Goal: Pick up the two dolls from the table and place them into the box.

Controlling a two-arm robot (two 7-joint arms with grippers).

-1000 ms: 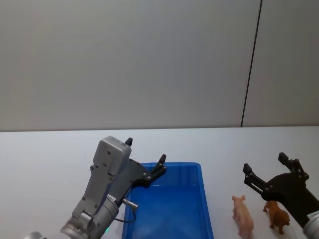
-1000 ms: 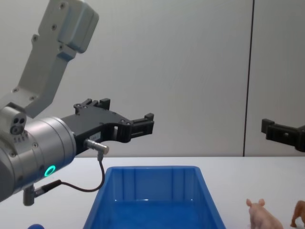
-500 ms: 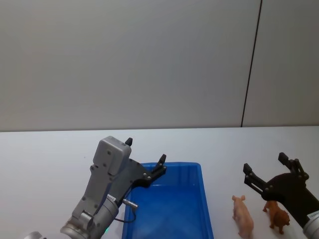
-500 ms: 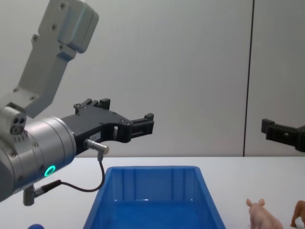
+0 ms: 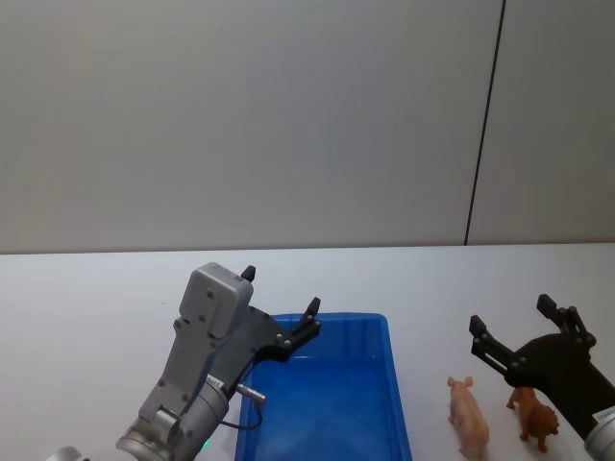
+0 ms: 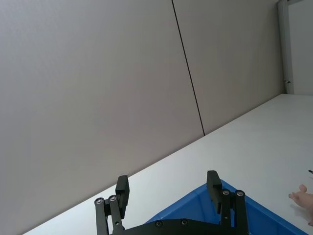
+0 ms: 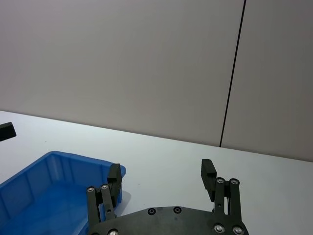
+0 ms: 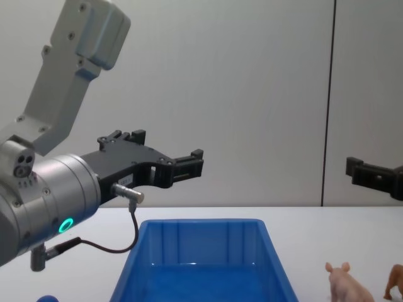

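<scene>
Both left gripper (image 5: 281,289) and right gripper (image 5: 509,314) gape empty, nothing picked; right should probably drop onto pig (image 5: 468,418) toward table's (image 5: 77,307) right edge.

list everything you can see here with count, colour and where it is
pig doll: one, pale pink, standing on the table right of the box
brown animal doll: one, reddish-brown, standing just right of the pig doll
box: one, bright blue, middle of the table
small blue object: one, blue, near left of the box, cut by the chest view's lower edge
table: one, white
wall: grey, with a dark vertical seam
left gripper: one, black, open, raised over the box's far left part
right gripper: one, black, open, above the brown animal doll
</scene>
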